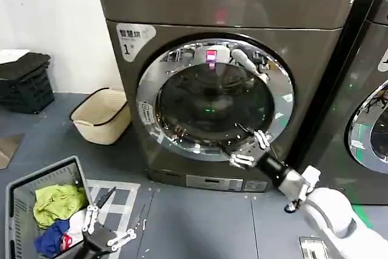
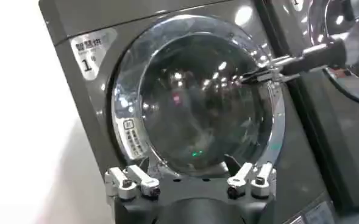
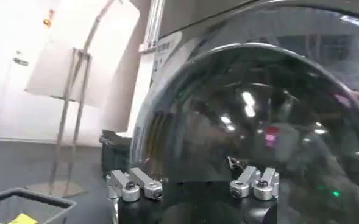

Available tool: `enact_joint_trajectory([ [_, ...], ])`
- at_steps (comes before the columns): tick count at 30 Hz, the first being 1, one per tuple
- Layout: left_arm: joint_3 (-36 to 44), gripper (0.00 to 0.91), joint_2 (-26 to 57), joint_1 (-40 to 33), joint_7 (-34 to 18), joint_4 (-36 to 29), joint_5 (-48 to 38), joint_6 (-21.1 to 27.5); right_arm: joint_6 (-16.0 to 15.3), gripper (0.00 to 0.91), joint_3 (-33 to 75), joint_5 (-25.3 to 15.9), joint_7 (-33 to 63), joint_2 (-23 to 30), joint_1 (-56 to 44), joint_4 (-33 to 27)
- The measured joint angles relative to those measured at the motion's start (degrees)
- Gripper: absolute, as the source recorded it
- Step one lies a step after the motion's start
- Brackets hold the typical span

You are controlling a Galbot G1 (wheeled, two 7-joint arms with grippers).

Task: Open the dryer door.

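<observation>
Head view: I see my left gripper point(image 1: 103, 225) low beside the laundry basket point(image 1: 18, 195), fingers apart. Ahead stands the dryer door point(image 1: 215, 98), shut; my right gripper point(image 1: 250, 150) reaches its lower right chrome rim, fingers apart, bare floor point(image 1: 200, 222) below.

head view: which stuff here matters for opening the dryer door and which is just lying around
Job:
dryer door, shut
right gripper, open, at the door's lower right rim
left gripper, open, low by the bin

Lying about:
grey bin of clothes
cream basket
black crates
second machine
</observation>
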Motion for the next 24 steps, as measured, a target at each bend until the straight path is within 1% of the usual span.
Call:
enact_joint_trajectory([
  [3, -0.27, 0.907, -0.22, -0.01, 0.02, 0.01, -0.04, 0.0, -0.84, 0.907, -2.63, 1.79, 0.06, 0.92, 3.4, -1.77],
  [10, -0.6, 0.907, -0.47, -0.02, 0.08, -0.06, -0.14, 0.05, -1.5, 0.907, -7.81, 4.45, 0.61, 2.97, 10.39, -6.12],
  [14, -0.61, 0.907, -0.51, -0.17, 0.12, -0.05, -0.15, 0.11, -1.66, 0.907, -10.38, 4.95, 1.0, 4.33, 13.66, -8.39],
  [24, -1.05, 0.907, -0.82, -0.25, 0.12, 0.13, -0.3, 0.14, -1.61, 0.907, -14.86, 4.67, 1.65, 8.45, 19.1, -13.36],
])
